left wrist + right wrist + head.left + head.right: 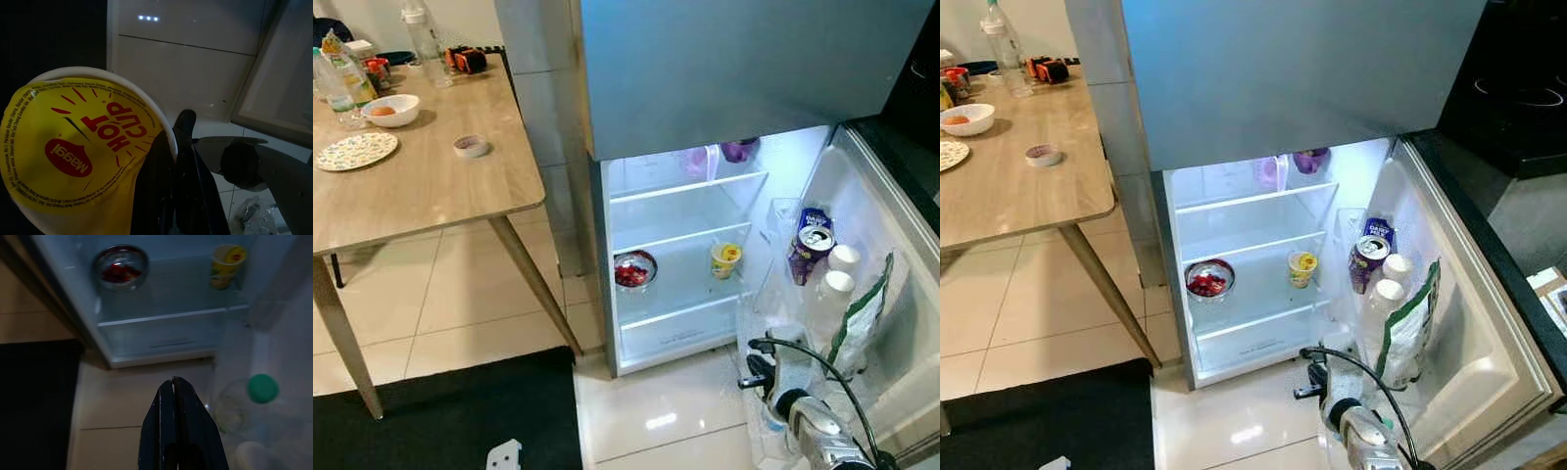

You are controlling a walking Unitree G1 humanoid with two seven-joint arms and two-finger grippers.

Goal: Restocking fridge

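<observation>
Low in my left wrist view, my left gripper [178,147] pinches a yellow noodle cup [80,152] by its rim. My right gripper [173,382] hangs pressed closed, empty. I think next I lift this cup onto the fridge shelf [680,279].

1. Our right arm [822,431] shows at the lower right of the head views, reaching forward and down.
2. Our right gripper [174,382] has its black fingers pressed together.
3. Our left gripper [177,129] pinches the Maggi Hot Cup [78,152] by its rim.
</observation>
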